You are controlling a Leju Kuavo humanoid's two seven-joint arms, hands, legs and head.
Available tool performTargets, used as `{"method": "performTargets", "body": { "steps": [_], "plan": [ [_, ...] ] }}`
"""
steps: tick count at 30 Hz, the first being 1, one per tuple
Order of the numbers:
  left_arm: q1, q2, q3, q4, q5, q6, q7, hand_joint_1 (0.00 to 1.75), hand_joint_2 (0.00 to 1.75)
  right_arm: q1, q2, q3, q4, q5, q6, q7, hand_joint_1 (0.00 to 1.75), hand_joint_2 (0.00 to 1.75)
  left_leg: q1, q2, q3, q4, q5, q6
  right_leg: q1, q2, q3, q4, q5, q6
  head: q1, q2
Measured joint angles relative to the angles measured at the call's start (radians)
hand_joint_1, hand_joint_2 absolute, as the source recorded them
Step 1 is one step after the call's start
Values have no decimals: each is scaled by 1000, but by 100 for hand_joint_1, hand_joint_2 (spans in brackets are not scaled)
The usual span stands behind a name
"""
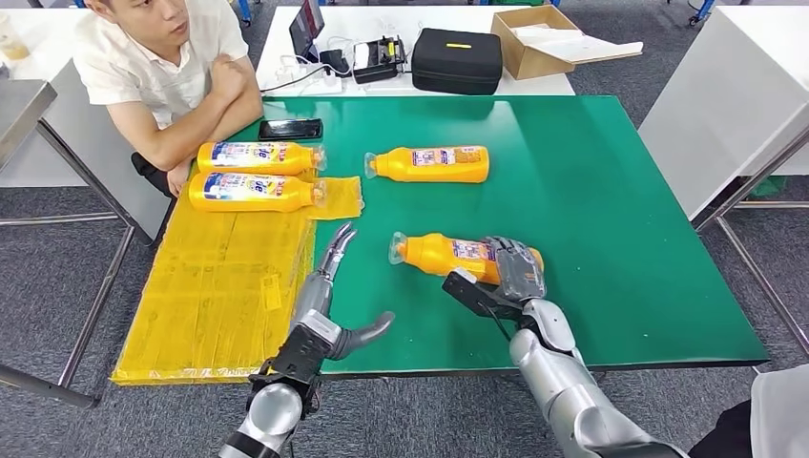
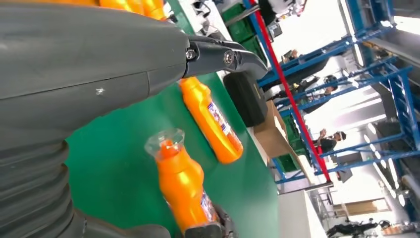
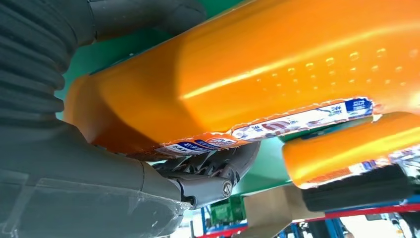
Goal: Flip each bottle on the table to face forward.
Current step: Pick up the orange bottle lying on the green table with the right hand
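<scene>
Several orange bottles lie on their sides on the green table (image 1: 611,191). Two of them (image 1: 258,156) (image 1: 253,192) rest side by side on the yellow mat (image 1: 219,296) at the left. A third bottle (image 1: 429,164) lies on the green further back. My right hand (image 1: 510,272) grips the base end of the nearest bottle (image 1: 444,254), cap pointing left; in the right wrist view its fingers (image 3: 208,168) curl under the orange body (image 3: 277,64). My left hand (image 1: 321,303) hovers open at the mat's edge, left of that bottle (image 2: 183,188).
A person sits at the table's far left corner, arms resting by the mat. A black phone (image 1: 290,129) lies near the person. Behind the table, a white one carries a black case (image 1: 456,59), a cardboard box (image 1: 544,38) and devices.
</scene>
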Motion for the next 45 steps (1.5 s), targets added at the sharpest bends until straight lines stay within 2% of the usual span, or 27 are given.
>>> {"method": "performTargets", "body": {
  "steps": [3, 8, 16, 23, 30, 39, 45],
  "plan": [
    [3, -3, 9, 0, 105, -53, 25, 0, 175, 22, 8, -5, -39, -44, 7, -22, 175, 175, 0, 1, 1, 0, 0, 0, 1, 0, 1, 0, 0, 0, 0, 0],
    [12, -6, 27, 4, 411, -161, 97, 0, 175, 86, 29, 7, -174, -174, 39, -34, 175, 175, 0, 1, -1, 0, 0, 0, 1, 0, 0, 0, 1, -2, 0, 0],
    [34, -6, 28, 4, 572, -194, 107, 0, 175, 164, 49, 56, -335, -274, 35, -62, 175, 175, 1, 1, -8, 0, 1, 0, 1, 0, -6, 0, 1, -2, 0, 0],
    [51, -3, 26, -11, 622, -181, 101, 0, 175, 193, 65, 108, -420, -330, 6, -66, 175, 175, 1, 0, -11, 0, 1, 0, 1, 0, -9, 1, 1, -2, 0, 0],
    [52, -1, 25, -23, 615, -129, 86, 0, 175, 209, 93, 162, -462, -371, 4, -107, 175, 175, 1, 0, -11, 0, 1, 0, 1, 0, -10, 1, 1, -2, 0, 0],
    [44, -1, 21, -24, 665, -81, 73, 0, 175, 216, 120, 314, -504, -421, 4, -145, 175, 175, 2, 0, -12, 0, 1, 0, 1, 0, -10, 1, 1, -2, 0, 0],
    [39, -1, 14, -24, 721, -65, 75, 0, 175, 215, 122, 377, -504, -452, -11, -156, 174, 175, 1, 0, -12, 0, 1, 0, 1, 0, -10, 1, 1, -2, 0, 0]
  ]
}}
